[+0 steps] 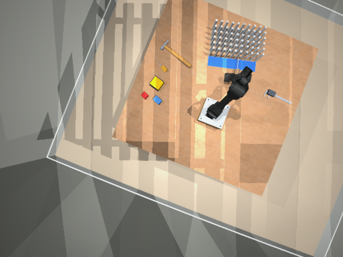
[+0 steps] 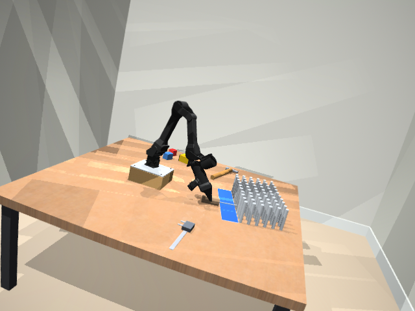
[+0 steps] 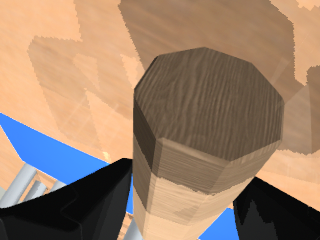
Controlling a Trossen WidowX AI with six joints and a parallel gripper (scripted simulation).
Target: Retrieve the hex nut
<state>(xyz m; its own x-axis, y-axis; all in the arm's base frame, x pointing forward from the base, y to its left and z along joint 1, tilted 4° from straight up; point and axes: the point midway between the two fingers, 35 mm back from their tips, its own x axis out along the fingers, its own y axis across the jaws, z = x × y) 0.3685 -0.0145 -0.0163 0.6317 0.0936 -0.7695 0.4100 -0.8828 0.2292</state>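
My gripper is shut on the thick wooden handle of a tool, low over the table just in front of the taped strip. The tool's thin metal shaft runs across the blue taped strip towards the spacers. Its far end is hidden among them. The grey metal spacers stand in rows behind the strip, and none is seen lying down. The hex nut cannot be made out in any view.
A hammer, a small yellow-handled tool, a yellow block, a red block and a blue block lie on one side. A caliper lies on the other.
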